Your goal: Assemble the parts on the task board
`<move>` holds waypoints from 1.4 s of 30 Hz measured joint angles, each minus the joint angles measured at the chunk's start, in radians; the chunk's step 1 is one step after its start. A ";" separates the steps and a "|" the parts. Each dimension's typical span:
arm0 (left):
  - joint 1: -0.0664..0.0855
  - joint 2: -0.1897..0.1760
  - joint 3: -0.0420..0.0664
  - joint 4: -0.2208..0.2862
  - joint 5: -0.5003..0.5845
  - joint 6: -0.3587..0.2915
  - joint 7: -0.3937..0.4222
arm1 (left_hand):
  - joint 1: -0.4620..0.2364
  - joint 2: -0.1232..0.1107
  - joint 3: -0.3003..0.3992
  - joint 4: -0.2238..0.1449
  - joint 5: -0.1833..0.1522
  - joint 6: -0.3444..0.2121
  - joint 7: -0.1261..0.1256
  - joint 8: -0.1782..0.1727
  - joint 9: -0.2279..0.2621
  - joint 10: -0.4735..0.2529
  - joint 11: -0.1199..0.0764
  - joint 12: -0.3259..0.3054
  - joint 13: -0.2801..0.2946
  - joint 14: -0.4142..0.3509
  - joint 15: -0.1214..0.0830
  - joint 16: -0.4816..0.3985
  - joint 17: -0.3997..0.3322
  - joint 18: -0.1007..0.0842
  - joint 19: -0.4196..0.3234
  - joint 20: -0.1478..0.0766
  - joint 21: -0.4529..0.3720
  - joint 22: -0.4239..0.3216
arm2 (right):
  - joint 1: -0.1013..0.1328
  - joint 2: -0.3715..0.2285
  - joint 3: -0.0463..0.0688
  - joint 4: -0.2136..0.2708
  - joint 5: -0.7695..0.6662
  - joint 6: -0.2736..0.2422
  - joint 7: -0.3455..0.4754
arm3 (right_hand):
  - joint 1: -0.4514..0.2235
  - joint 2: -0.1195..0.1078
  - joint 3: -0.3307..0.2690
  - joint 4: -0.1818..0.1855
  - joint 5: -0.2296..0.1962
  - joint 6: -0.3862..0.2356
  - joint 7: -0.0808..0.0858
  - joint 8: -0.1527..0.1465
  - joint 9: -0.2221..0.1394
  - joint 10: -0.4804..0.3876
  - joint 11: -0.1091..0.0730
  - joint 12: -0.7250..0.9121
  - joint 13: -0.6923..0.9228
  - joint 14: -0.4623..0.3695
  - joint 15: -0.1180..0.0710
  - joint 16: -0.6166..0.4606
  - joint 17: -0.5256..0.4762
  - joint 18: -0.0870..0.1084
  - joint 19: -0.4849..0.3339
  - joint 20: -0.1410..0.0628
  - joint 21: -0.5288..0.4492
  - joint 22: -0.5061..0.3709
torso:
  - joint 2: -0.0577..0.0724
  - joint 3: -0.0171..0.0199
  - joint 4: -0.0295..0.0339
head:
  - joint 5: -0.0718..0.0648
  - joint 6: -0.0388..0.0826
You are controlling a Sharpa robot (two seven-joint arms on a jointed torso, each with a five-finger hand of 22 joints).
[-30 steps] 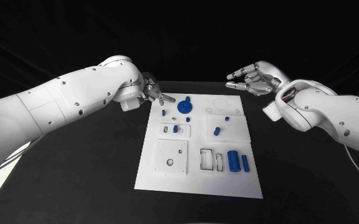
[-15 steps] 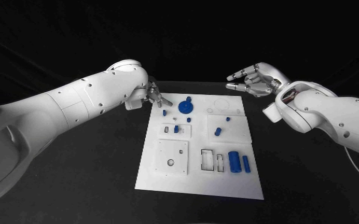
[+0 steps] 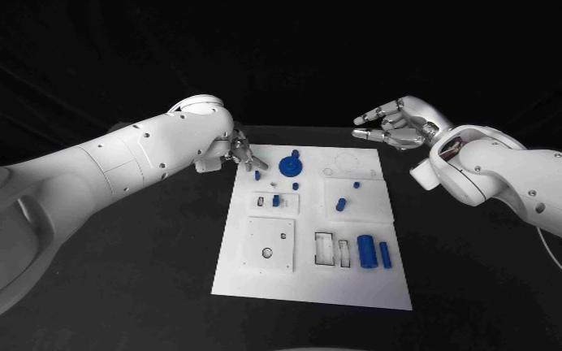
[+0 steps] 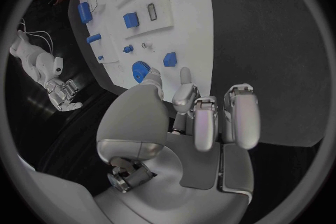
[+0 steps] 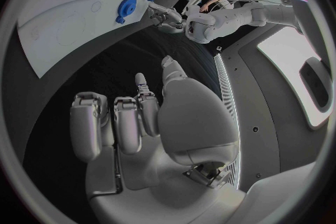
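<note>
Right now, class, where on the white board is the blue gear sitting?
In the head view, the blue gear sits near the board's far edge, left of centre, just right of the left hand's fingertips and a small blue block.

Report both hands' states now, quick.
Left hand: open, holding nothing, fingers apart at the far left corner of the task board.
Right hand: open, holding nothing, raised off the board's far right corner.

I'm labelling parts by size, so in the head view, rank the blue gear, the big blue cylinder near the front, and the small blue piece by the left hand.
1. big blue cylinder
2. blue gear
3. small blue piece
</note>
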 measured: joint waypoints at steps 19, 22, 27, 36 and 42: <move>-0.004 0.003 -0.007 0.003 0.015 0.039 0.003 | 0.036 0.036 0.014 -0.005 0.005 0.006 -0.006 0.004 -0.002 0.004 -0.004 0.000 -0.002 0.000 0.000 0.000 0.000 0.000 0.000 0.000 0.000 0.000 | 0.000 0.004 0.000 -0.004 0.001 0.001 0.000 | -0.004 0.004 0.000 0.000 0.000 0.000 0.000 0.000 0.000 0.000 0.000 0.000 0.000 0.000 0.000 0.000 0.001 0.000 0.000 0.000 0.000 0.001 | 0.000 0.0003 0.0003 | 0.004 0.001; -0.004 0.004 -0.007 0.003 0.018 0.038 0.005 | 0.048 0.048 0.025 -0.007 0.005 0.006 -0.006 0.004 -0.003 0.004 -0.004 0.000 -0.002 0.000 0.000 0.000 0.000 0.000 0.000 0.000 0.000 0.000 | 0.000 0.006 0.000 -0.005 0.001 0.001 0.000 | -0.004 0.004 0.000 0.000 0.000 0.000 0.000 0.000 0.000 0.000 0.000 0.000 0.000 0.000 0.000 0.000 0.001 0.000 0.000 0.000 0.000 0.001 | 0.000 0.0004 0.0000 | 0.004 0.001; -0.004 0.006 -0.007 0.002 0.027 0.033 0.008 | 0.085 0.068 0.053 -0.016 0.005 0.006 -0.006 0.004 -0.005 0.004 -0.004 0.000 -0.002 0.000 0.000 0.000 0.000 0.000 0.000 0.000 0.000 0.000 | -0.001 0.009 0.000 -0.008 0.001 0.002 0.001 | -0.004 0.004 0.000 0.000 0.000 0.000 0.000 0.000 0.000 0.000 0.000 0.000 0.000 0.000 0.000 0.000 0.001 0.000 0.000 0.000 0.000 0.001 | 0.000 0.0004 0.0000 | 0.004 0.001; -0.006 0.013 -0.007 -0.002 0.040 0.020 0.016 | 0.237 0.092 0.190 -0.088 0.015 -0.007 -0.011 -0.011 -0.017 -0.002 -0.009 -0.004 -0.009 0.003 -0.005 0.000 0.000 0.000 0.004 -0.004 -0.001 0.000 | -0.002 0.010 0.000 -0.009 0.001 0.004 0.001 | -0.004 0.004 0.000 0.000 0.000 0.000 0.000 0.000 0.000 0.000 0.000 0.000 0.000 0.000 0.000 0.000 0.001 0.000 0.000 0.000 0.000 0.000 | 0.001 0.0004 -0.0002 | 0.003 0.000; -0.007 0.011 -0.007 -0.002 0.046 0.012 0.020 | 0.292 0.065 0.302 -0.065 0.027 -0.020 -0.006 -0.012 -0.017 -0.002 -0.009 -0.016 -0.019 0.000 -0.008 0.000 0.000 0.000 0.000 -0.007 -0.005 0.000 | -0.002 0.010 0.000 -0.009 0.002 0.006 0.001 | -0.004 0.004 0.000 0.000 0.000 0.000 0.000 0.000 0.000 0.000 0.000 0.000 0.000 0.000 0.000 0.000 0.000 0.000 0.000 0.000 0.000 0.000 | 0.001 0.0002 -0.0004 | 0.002 -0.003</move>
